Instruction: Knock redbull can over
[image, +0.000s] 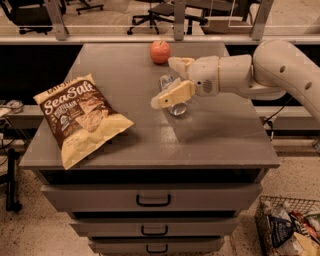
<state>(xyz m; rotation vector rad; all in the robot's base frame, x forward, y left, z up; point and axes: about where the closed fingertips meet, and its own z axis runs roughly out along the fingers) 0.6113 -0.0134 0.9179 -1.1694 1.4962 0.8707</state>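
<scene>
You are looking down on a grey drawer cabinet (225, 135) that is filling the middle of the frame, with its stacked drawers (153, 200) showing along the bottom. The robot's white arm (280, 65) is reaching in from the upper right edge and stretching leftward over the cabinet top. A brown and yellow Sea Salt chip bag (80, 117) is lying flat on the left part of the top, well apart from everything else. A wire basket (285, 201) of packets is sitting on the floor in the lower right corner.

The gripper (164, 82) is hovering just above centre. Its cream fingers (175, 94) are spreading wide, one pointing toward the upper left and the other slanting down to the left. They are not clamping anything.

The redbull can (177, 106) is sitting between those fingers, with the lower finger crossing in front of it. It appears to be lying on its side on the cabinet top. A red apple (160, 51) is sitting at the far edge, just beyond the gripper.
</scene>
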